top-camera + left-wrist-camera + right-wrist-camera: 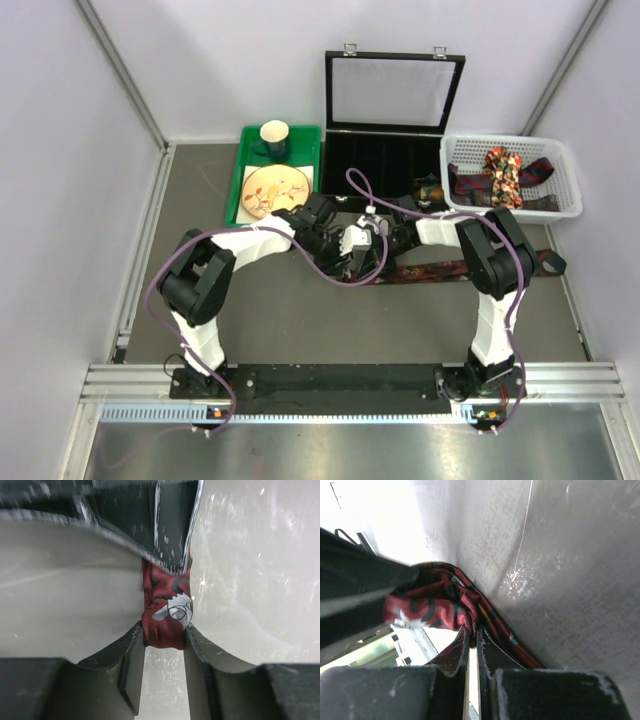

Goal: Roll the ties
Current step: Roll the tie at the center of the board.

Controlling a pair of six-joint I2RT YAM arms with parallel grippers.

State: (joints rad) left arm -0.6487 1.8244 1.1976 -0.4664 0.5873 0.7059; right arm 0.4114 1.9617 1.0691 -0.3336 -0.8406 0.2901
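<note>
Top external shows the maroon tie (455, 268) lying flat mid-table (300, 320), its long axis running left to right, roughly parallel to the near edge. Its free end points toward the right edge and its other end is gathered up where both grippers meet. The left gripper (165, 630), narrowly parted, pinches that bunched end between its fingers, and the right gripper (472, 637) is all but closed with thin fabric nipped at its tips; other ties (505, 175) lie in the white basket (565, 208) at the far right corner.
</note>
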